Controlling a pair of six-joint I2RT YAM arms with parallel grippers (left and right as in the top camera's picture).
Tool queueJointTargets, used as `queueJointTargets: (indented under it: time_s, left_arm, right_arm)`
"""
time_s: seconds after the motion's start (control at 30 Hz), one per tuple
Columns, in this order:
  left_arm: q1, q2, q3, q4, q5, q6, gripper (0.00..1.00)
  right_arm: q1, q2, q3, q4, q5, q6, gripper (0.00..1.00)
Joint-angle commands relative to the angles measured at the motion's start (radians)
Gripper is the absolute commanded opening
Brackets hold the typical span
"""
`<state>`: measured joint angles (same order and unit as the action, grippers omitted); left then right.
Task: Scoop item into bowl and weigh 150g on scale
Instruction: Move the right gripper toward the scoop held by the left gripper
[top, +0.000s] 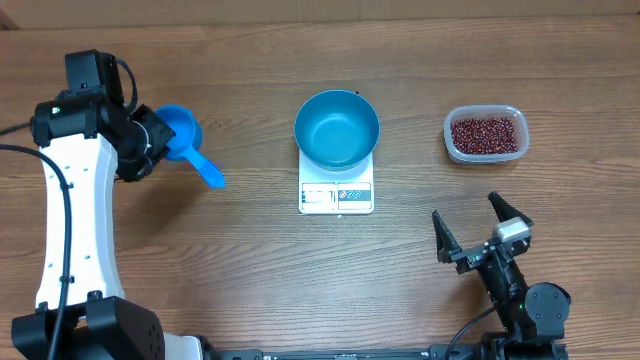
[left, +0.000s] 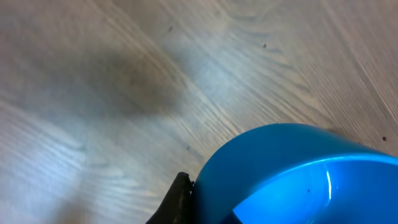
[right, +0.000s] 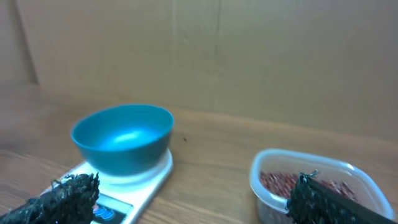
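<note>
At 9 o'clock on the table (top: 250, 270), reading the clock on the overhead view with the scale as hub, the left gripper (top: 152, 143) is clamped on the cup wall of a blue scoop (top: 180, 128). The scoop handle points toward 4 o'clock, away from the gripper. The cup interior shows plain blue from above. In the left wrist view, 1 black finger (left: 177, 200) touches the scoop's outer wall, and the wood grain behind it is out of focus. The scoop hangs well above the table.

At the hub is the scale (top: 337, 195), white and square, with its display panel facing 6 o'clock. The digits are too small to read. The bowl (top: 337, 128) stands upright on the scale platform and covers most of it, so only the front panel strip shows from above. The bowl interior is plain blue.

At 2 o'clock sits a clear plastic tub (top: 450, 140), a rounded rectangle well apart from the scale. The beans (top: 485, 135) lie inside it, a dark red-brown layer over the tub floor.

At 4 o'clock, near the front edge, is the right gripper (top: 470, 225). Its jaws are spread wide over bare wood with nothing between them. In the right wrist view, its 2 fingertips frame the bowl on the scale at left and the tub at right.
</note>
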<state>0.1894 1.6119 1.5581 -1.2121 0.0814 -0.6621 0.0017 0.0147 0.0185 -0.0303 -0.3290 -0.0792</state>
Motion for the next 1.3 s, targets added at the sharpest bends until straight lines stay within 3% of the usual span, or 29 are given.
queueJointTargets:
  time_s: [0.0, 0.13, 0.5, 0.93, 1.07, 1.27]
  left_arm:
    - [-0.008, -0.018, 0.019, -0.013, -0.01, -0.104, 0.04]
    - [-0.008, -0.018, 0.019, -0.014, -0.014, -0.104, 0.04]
    - [-0.033, -0.018, 0.019, -0.026, -0.014, -0.132, 0.04]
    - [-0.169, -0.018, 0.019, -0.024, -0.05, -0.252, 0.04]
    - [-0.216, -0.017, 0.019, -0.026, -0.074, -0.354, 0.04]
    - [-0.267, -0.017, 0.019, -0.048, -0.074, -0.581, 0.04]
  right_arm:
    - [0.003, -0.012, -0.01, 0.031, -0.085, 0.114, 1.0]
    - [0.003, -0.01, -0.001, 0.033, -0.101, 0.303, 1.0]
    - [0.003, 0.177, 0.209, -0.012, -0.244, 0.397, 1.0]
    - [0.004, 0.789, 0.817, -0.337, -0.562, 0.389, 1.0]
    - [0.006, 1.011, 1.001, -0.392, -0.736, 0.39, 1.0]
    - [0.073, 1.247, 1.126, -0.383, -0.851, 0.41, 1.0]
